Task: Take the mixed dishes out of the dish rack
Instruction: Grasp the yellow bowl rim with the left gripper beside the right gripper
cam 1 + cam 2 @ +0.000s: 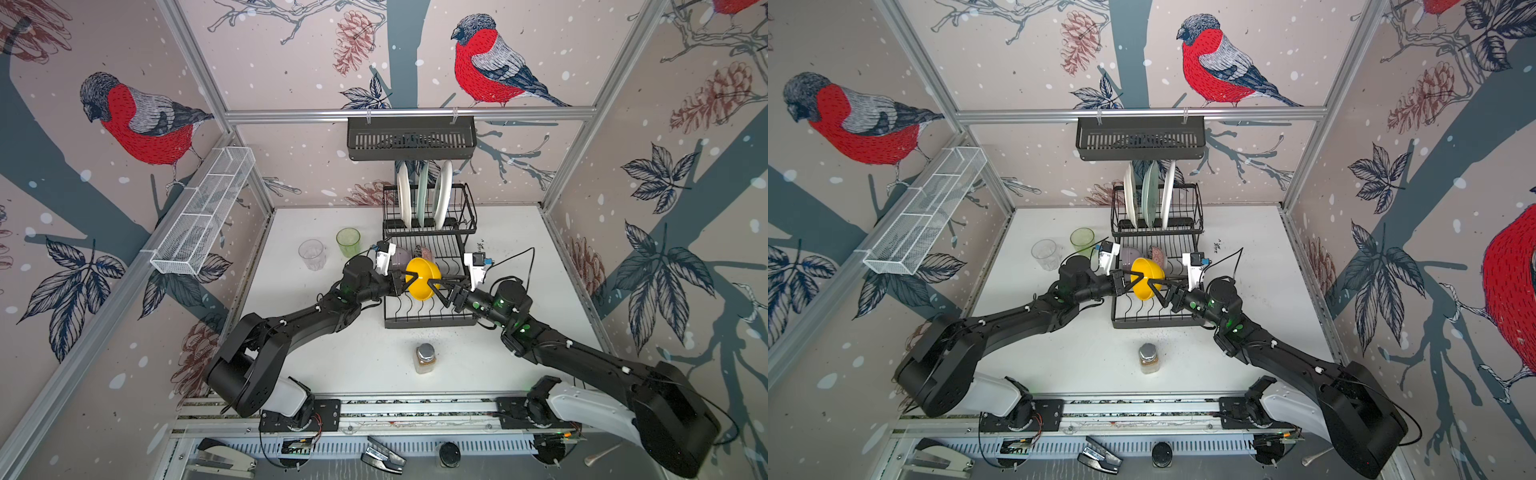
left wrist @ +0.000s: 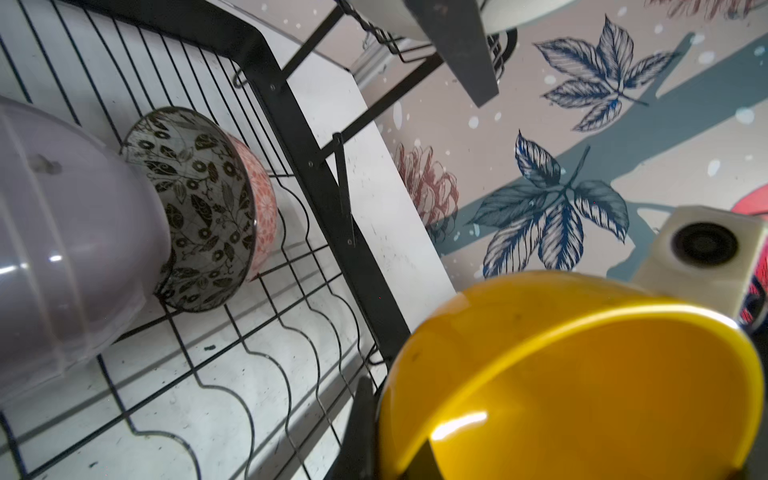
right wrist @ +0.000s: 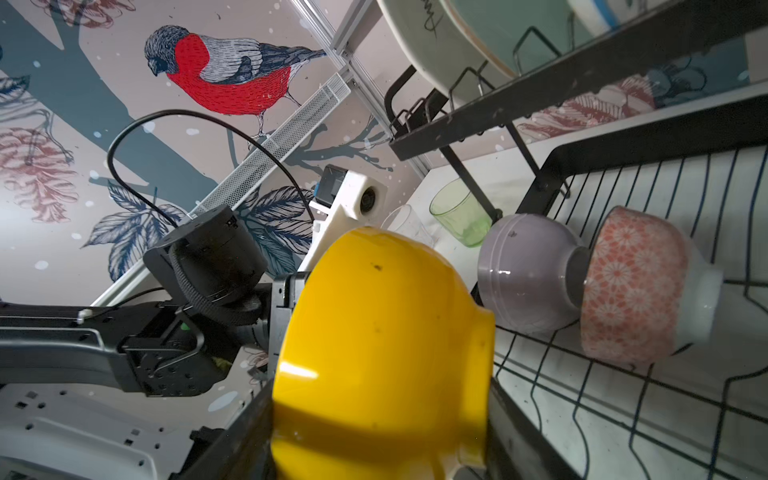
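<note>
A yellow bowl hangs tilted above the lower tier of the black wire dish rack. My left gripper is shut on its rim, one finger inside and one outside. My right gripper grips the bowl from the right, a finger on each flank. A lilac bowl and a pink-patterned bowl lie on their sides behind it. Three plates stand in the raised tier. On the table left of the rack stand a green tumbler and a clear tumbler.
A silver-capped jar of brown powder stands in front of the rack. A long black slotted basket hangs on the back rail above the plates. A white mesh tray runs along the left wall.
</note>
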`<state>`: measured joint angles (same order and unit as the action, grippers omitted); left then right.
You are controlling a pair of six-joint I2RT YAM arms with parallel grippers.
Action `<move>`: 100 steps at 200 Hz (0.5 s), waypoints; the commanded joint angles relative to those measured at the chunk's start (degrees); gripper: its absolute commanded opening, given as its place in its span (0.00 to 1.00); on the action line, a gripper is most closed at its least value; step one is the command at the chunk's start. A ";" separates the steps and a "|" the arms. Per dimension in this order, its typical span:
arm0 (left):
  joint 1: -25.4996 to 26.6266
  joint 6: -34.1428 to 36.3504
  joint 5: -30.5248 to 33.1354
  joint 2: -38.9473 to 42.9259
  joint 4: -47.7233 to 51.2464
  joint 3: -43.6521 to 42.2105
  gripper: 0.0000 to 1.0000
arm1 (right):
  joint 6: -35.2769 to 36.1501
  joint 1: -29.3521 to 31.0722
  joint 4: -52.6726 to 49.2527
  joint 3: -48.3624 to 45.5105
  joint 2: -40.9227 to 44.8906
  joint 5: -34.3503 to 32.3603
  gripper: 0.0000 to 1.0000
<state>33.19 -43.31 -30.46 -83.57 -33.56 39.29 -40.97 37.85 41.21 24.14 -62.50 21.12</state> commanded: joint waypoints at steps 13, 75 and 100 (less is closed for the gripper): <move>-0.30 -2.57 0.45 0.60 -4.06 -0.29 0.00 | 0.89 0.30 2.30 0.03 0.15 1.64 0.64; -0.24 -2.04 2.64 2.94 -2.73 -1.97 0.00 | 1.20 0.42 0.81 0.36 0.70 0.61 0.79; -0.31 -1.79 3.53 4.00 -1.20 -2.10 0.00 | 2.78 0.47 -2.12 1.08 1.82 -0.10 0.88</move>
<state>32.93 -44.97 -28.01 -80.71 -33.10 37.36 -40.40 38.20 40.23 24.45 -61.78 21.23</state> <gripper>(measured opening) 0.094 0.860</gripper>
